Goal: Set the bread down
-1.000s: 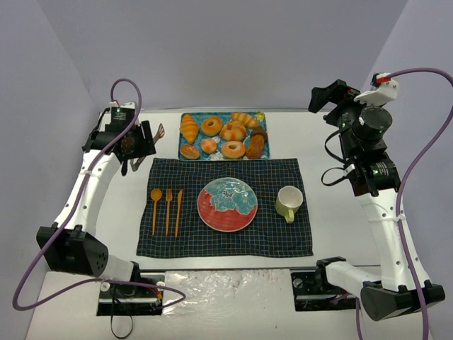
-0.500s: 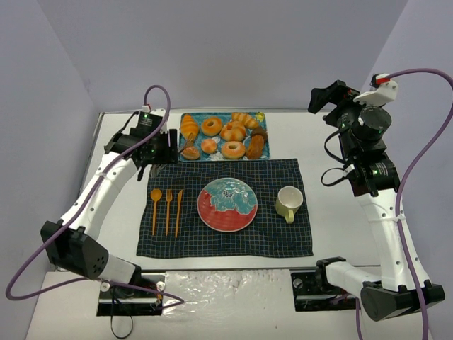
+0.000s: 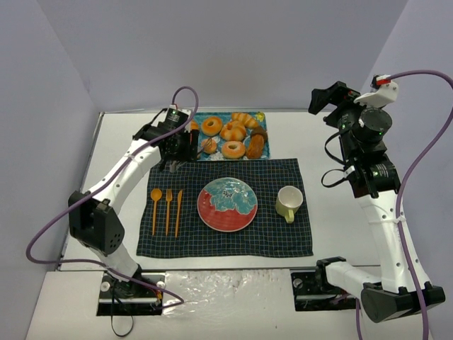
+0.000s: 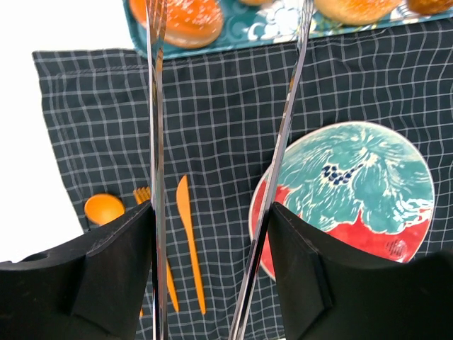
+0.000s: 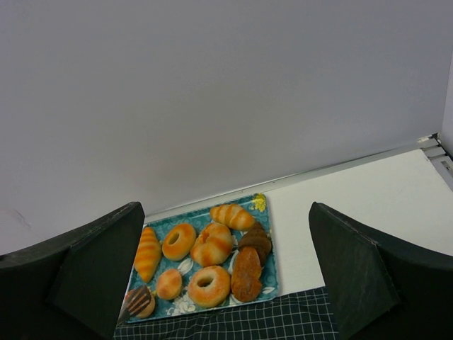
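The bread [image 5: 168,283] is round, orange-tan, pale-topped; left claw [image 4: 230,10] and right claw [image 5: 225,212] gape.

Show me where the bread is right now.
Top view: the bread lies in the front row of the tray, left of centre, just left of a ring doughnut.

Soft, even light is filling every view, casting only faint shadows. The white surface [image 4: 25,142] left of the fingers [image 4: 156,106] is washing out to glare. The metal fingers are glinting along their edges, and their dark bases are blurring near the lens.
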Controlling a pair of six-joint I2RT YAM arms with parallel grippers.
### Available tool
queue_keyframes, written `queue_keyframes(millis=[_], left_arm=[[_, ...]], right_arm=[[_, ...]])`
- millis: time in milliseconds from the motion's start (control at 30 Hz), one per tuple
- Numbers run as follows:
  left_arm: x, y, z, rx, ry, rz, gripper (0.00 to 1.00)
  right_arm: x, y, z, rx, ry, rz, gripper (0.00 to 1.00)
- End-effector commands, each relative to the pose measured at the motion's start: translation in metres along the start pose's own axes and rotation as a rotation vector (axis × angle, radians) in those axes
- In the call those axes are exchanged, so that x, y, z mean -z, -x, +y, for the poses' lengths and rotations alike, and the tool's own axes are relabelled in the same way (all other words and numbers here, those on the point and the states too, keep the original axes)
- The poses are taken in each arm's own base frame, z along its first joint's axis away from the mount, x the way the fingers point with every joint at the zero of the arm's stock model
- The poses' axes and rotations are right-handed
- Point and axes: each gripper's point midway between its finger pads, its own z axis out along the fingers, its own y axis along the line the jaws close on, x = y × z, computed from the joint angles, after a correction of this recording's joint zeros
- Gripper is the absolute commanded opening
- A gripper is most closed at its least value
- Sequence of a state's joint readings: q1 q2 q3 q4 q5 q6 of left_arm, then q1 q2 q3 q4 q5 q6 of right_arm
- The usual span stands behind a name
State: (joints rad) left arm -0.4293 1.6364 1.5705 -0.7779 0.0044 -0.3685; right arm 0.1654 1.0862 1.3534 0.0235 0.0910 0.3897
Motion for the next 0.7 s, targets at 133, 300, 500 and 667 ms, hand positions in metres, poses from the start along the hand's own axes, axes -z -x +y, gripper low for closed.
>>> queue_keyframes(millis=[133,300,500,667], left_arm=[[-0.007,0.036,-0.028,-0.050,-0.062,-0.085,0.57],[-0.023,0.036,-0.031,-0.057,-0.055,-0.067,0.57],[-0.041,0.036,-0.033,-0.062,-0.051,-0.051,0.57],[-0.051,0.041,-0.035,-0.069,-0.046,-0.047,0.57]], right_arm=[[0.010,0.036,0.011,-0.012,0.037,-0.123,1.00],[0.013,0.039,0.010,-0.004,0.032,-0.128,1.00],[0.015,0.041,0.010,0.003,0.028,-0.133,1.00],[0.016,0.044,0.010,0.007,0.029,-0.138,1.00]])
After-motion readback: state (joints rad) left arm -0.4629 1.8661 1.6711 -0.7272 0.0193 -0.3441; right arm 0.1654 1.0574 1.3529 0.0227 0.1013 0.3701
